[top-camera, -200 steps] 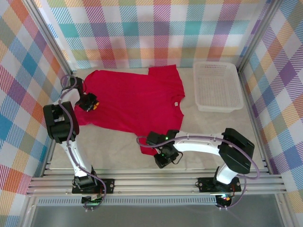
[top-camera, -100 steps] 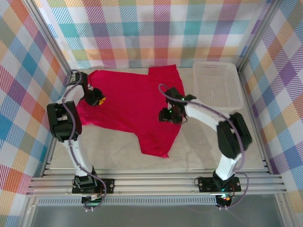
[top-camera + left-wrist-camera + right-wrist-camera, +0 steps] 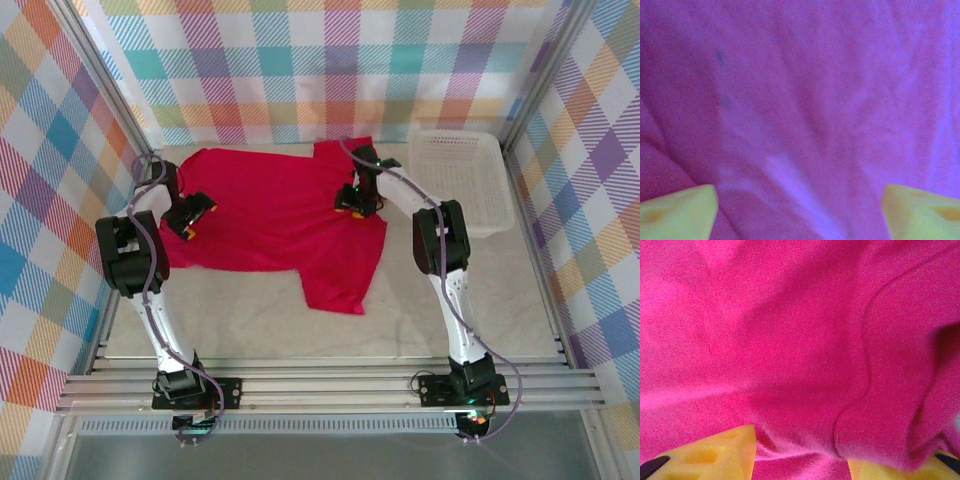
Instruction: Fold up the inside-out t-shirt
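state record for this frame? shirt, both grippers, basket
garment: red t-shirt, spread mostly flat on the table, one part reaching toward the near edge
left gripper: open, fingers wide apart, at the shirt's left side
right gripper: at the shirt's far right part; a cloth fold lies over one finger, grip unclear
basket: white plastic, right of the shirt, nothing seen inside
fold: not yet done

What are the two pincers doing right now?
Left pincer: open, over the red t-shirt.
Right pincer: t-shirt fold between its fingers, grip cannot be told.
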Robot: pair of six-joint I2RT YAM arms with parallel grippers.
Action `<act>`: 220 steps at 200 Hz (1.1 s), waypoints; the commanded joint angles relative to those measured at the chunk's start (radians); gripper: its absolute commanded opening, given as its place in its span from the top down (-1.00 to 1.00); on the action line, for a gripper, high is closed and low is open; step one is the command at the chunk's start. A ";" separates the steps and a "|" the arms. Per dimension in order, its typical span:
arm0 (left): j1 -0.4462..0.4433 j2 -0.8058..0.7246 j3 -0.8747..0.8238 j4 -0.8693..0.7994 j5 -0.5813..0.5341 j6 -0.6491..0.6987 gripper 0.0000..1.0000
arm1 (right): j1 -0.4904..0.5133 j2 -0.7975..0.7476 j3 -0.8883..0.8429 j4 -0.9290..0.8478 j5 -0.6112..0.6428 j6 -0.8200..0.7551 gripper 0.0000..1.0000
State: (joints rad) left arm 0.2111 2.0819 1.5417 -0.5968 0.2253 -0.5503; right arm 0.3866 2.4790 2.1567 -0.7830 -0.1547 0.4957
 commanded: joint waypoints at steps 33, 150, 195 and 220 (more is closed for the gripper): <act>0.021 -0.183 -0.142 0.078 -0.098 0.019 -1.00 | -0.026 0.208 0.435 -0.298 0.072 -0.160 0.04; 0.073 -0.321 -0.331 0.005 -0.063 -0.015 -0.69 | 0.132 -0.494 -0.689 0.093 -0.061 -0.146 -0.25; 0.132 -0.321 -0.329 -0.018 -0.114 -0.039 -0.70 | 0.242 -0.599 -0.837 0.086 -0.011 -0.168 -0.28; 0.169 -0.340 -0.349 -0.014 -0.114 -0.067 -0.69 | 0.304 -0.718 -0.952 0.088 0.067 -0.111 -0.29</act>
State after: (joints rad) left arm 0.3378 1.7634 1.2076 -0.5774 0.1356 -0.5797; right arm 0.6338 1.8908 1.2881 -0.6914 -0.1570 0.3515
